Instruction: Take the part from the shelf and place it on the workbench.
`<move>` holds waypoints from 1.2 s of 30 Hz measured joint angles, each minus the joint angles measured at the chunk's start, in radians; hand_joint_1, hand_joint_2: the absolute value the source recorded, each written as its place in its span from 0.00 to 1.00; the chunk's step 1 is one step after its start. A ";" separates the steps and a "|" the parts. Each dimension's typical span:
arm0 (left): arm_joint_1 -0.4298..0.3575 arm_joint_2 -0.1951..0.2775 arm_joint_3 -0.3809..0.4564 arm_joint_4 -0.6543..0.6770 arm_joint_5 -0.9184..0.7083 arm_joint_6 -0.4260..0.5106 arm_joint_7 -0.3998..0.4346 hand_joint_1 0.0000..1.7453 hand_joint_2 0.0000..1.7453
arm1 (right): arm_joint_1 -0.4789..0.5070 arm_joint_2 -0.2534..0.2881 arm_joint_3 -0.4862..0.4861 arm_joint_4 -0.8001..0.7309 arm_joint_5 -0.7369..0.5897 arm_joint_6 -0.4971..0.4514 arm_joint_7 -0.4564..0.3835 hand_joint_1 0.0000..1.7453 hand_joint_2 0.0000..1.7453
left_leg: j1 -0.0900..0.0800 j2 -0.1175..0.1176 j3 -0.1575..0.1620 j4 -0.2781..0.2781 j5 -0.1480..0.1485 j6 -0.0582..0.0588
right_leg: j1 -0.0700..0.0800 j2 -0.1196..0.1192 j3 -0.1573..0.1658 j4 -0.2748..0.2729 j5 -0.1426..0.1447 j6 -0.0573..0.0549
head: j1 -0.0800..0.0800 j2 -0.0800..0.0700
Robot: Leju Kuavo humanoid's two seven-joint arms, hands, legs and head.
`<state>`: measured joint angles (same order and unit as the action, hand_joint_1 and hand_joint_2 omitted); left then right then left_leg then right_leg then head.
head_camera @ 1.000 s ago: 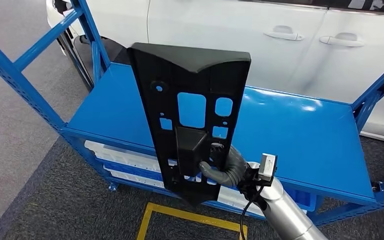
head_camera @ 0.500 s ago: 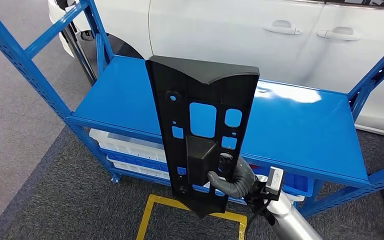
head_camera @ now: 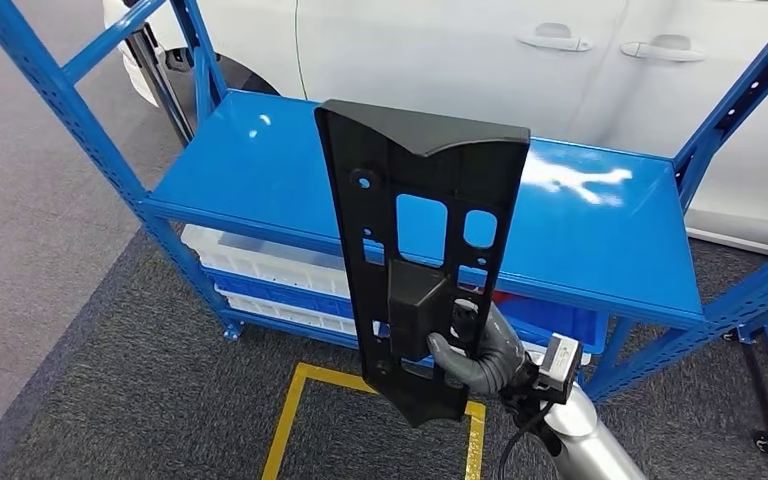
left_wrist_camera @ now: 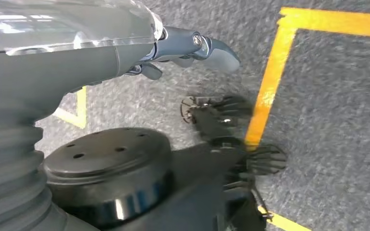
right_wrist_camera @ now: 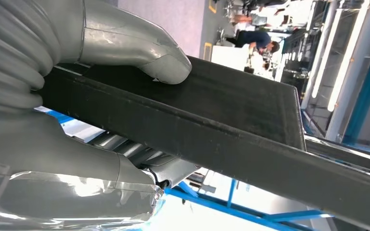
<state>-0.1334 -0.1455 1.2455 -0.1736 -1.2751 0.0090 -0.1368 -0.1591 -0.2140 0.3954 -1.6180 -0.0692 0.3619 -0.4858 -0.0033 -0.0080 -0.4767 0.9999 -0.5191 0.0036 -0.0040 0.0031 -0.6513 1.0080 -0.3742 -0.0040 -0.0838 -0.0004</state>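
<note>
Here the right hand (head_camera: 480, 350) grips the black part (head_camera: 420, 250) low down, upright and clear in front of the blue shelf (head_camera: 610, 240), presumably for carrying; the left hand (left_wrist_camera: 192, 48) hangs loose, holding nothing.

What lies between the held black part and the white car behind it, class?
In the head view, the blue shelf lies between them, its top surface bare; the right hand holds the black part upright in front, the white car behind.
</note>
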 joint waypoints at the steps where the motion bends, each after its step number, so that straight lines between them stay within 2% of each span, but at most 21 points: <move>1: -0.001 0.000 -0.001 0.000 -0.001 0.000 0.000 0.00 1.00 | 0.004 0.001 -0.004 -0.004 0.002 -0.001 0.000 0.81 1.00 | -0.003 0.000 0.007 -0.017 -0.001 0.007 | -0.001 0.000 0.001 -0.003 0.008 0.006 | 0.000 0.000; 3: -0.002 0.000 -0.003 0.000 -0.001 -0.001 0.001 0.00 1.00 | 0.013 0.003 -0.012 -0.009 0.004 -0.002 0.000 0.81 1.00 | -0.001 0.004 -0.003 -0.022 0.019 0.021 | -0.002 0.001 -0.003 0.000 0.008 0.017 | 0.000 0.000; 4: -0.003 0.000 -0.004 0.000 -0.001 -0.002 0.001 0.00 1.00 | 0.018 0.003 -0.017 -0.011 0.005 -0.003 -0.001 0.81 1.00 | 0.001 0.007 -0.012 -0.024 0.031 0.029 | -0.003 0.001 -0.013 0.020 -0.018 0.021 | 0.000 0.000; 7: -0.006 0.000 -0.008 0.000 -0.002 -0.003 0.001 0.00 1.00 | 0.027 0.004 -0.029 -0.013 0.010 -0.005 -0.004 0.81 1.00 | -0.001 0.015 -0.053 -0.025 0.070 0.042 | -0.007 0.002 -0.063 0.184 -0.166 0.030 | 0.000 0.000; 8: -0.006 0.000 -0.010 0.000 -0.002 -0.003 0.002 0.00 1.00 | 0.030 0.005 -0.031 -0.013 0.011 -0.006 -0.004 0.81 1.00 | -0.002 0.016 -0.070 -0.023 0.082 0.042 | -0.009 0.002 -0.073 0.247 -0.195 0.033 | 0.000 0.000; 10: -0.006 0.000 -0.012 0.000 -0.002 -0.003 0.003 0.00 1.00 | 0.036 0.005 -0.036 -0.013 0.014 -0.006 -0.005 0.81 1.00 | -0.003 0.017 -0.104 -0.016 0.102 0.039 | -0.012 0.001 -0.057 0.297 -0.181 0.037 | 0.000 0.000; 12: -0.006 0.000 -0.013 0.000 -0.002 -0.004 0.006 0.00 1.00 | 0.039 0.005 -0.040 -0.014 0.014 -0.006 -0.006 0.81 1.00 | -0.003 0.018 -0.136 -0.005 0.120 0.033 | -0.015 -0.001 0.027 0.210 -0.132 0.038 | 0.000 0.000; 14: -0.006 0.000 -0.014 0.000 -0.001 -0.004 0.008 0.00 1.00 | 0.038 0.006 -0.046 -0.017 0.015 -0.005 -0.007 0.81 1.00 | -0.006 0.017 -0.158 0.009 0.133 0.024 | -0.013 -0.001 0.132 0.064 -0.137 0.031 | 0.000 0.000; 15: -0.006 0.000 -0.014 0.000 0.001 -0.004 0.009 0.00 1.00 | 0.037 0.007 -0.048 -0.019 0.015 -0.003 -0.009 0.81 1.00 | -0.006 0.017 -0.164 0.013 0.140 0.019 | -0.010 -0.001 0.161 0.017 -0.148 0.026 | 0.000 0.000; 17: -0.005 0.000 -0.014 0.000 0.004 -0.003 0.008 0.00 1.00 | 0.035 0.008 -0.050 -0.021 0.016 0.002 -0.011 0.81 1.00 | -0.004 0.017 -0.170 0.012 0.156 0.007 | -0.005 0.001 0.165 -0.004 -0.147 0.010 | 0.000 0.000; 19: -0.002 0.000 -0.014 0.000 0.006 -0.003 0.007 0.00 1.00 | 0.030 0.010 -0.050 -0.020 0.017 0.005 -0.012 0.81 1.00 | 0.000 0.015 -0.185 0.030 0.132 -0.004 | -0.006 -0.002 0.148 -0.007 -0.125 -0.007 | 0.000 0.000; 20: -0.001 0.000 -0.014 0.000 0.006 -0.002 0.006 0.00 1.00 | 0.027 0.011 -0.051 -0.020 0.017 0.006 -0.012 0.81 1.00 | 0.002 0.013 -0.199 0.064 0.094 -0.010 | -0.008 -0.004 0.136 -0.009 -0.112 -0.014 | 0.000 0.000; 22: 0.001 0.000 -0.014 0.000 0.006 -0.002 0.004 0.00 1.00 | 0.024 0.015 -0.051 -0.020 0.017 0.006 -0.012 0.81 1.00 | 0.005 0.012 -0.236 0.183 -0.008 -0.017 | -0.007 -0.005 0.104 -0.009 -0.087 -0.022 | 0.000 0.000; 24: 0.002 0.000 -0.014 0.000 0.006 -0.002 0.004 0.00 1.00 | 0.024 0.016 -0.051 -0.019 0.017 0.006 -0.012 0.81 1.00 | 0.006 0.012 -0.252 0.295 -0.050 -0.022 | -0.006 -0.005 0.070 -0.007 -0.061 -0.020 | 0.000 0.000; 26: 0.001 0.000 -0.014 0.000 0.006 -0.002 0.004 0.00 1.00 | 0.024 0.017 -0.051 -0.019 0.017 0.006 -0.012 0.81 1.00 | 0.007 0.012 -0.207 0.289 -0.009 -0.022 | -0.006 -0.005 0.035 -0.005 -0.037 -0.016 | 0.000 0.000; 28: 0.000 0.000 -0.014 0.000 0.006 -0.002 0.005 0.00 1.00 | 0.024 0.019 -0.051 -0.019 0.016 0.006 -0.012 0.81 1.00 | 0.007 0.010 -0.097 0.155 0.023 -0.018 | -0.007 -0.004 0.008 0.000 -0.016 -0.008 | 0.000 0.000; 30: -0.003 0.000 -0.014 0.000 0.005 -0.002 0.005 0.00 1.00 | 0.024 0.020 -0.055 -0.019 0.016 0.008 -0.013 0.81 1.00 | 0.004 0.005 -0.007 0.024 0.008 -0.008 | -0.006 -0.004 -0.002 0.000 0.002 0.003 | 0.000 0.000; 31: -0.003 0.000 -0.014 0.000 0.005 -0.001 0.006 0.00 1.00 | 0.023 0.021 -0.056 -0.019 0.015 0.010 -0.013 0.81 1.00 | 0.001 0.002 0.011 -0.008 -0.002 -0.003 | -0.006 -0.004 -0.003 -0.002 0.012 0.009 | 0.000 0.000; 33: -0.003 0.000 -0.014 0.000 0.005 0.000 0.007 0.00 1.00 | 0.022 0.022 -0.060 -0.019 0.014 0.015 -0.014 0.81 1.00 | 0.001 0.004 0.001 -0.018 0.013 0.011 | -0.008 -0.003 -0.006 -0.008 0.027 0.022 | 0.000 0.000; 34: -0.004 0.000 -0.014 0.000 0.005 0.000 0.007 0.00 1.00 | 0.022 0.023 -0.063 -0.019 0.013 0.016 -0.014 0.81 1.00 | 0.001 0.007 -0.007 -0.021 0.024 0.019 | -0.008 -0.003 -0.013 0.000 0.014 0.026 | 0.000 0.000; 36: -0.006 0.000 -0.014 0.000 0.004 0.001 0.007 0.00 1.00 | 0.022 0.024 -0.068 -0.019 0.013 0.017 -0.015 0.81 1.00 | 0.002 0.012 -0.030 -0.024 0.050 0.034 | -0.010 -0.002 -0.040 0.069 -0.067 0.031 | 0.000 0.000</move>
<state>-0.1397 -0.1453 1.2319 -0.1736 -1.2706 0.0099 -0.1293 -0.1372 -0.1905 0.3274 -1.6369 -0.0564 0.3785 -0.5005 -0.0009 0.0042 -0.5065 0.9761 -0.4692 0.0374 -0.0135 0.0009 -0.6910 1.0766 -0.4409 0.0271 -0.0842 -0.0004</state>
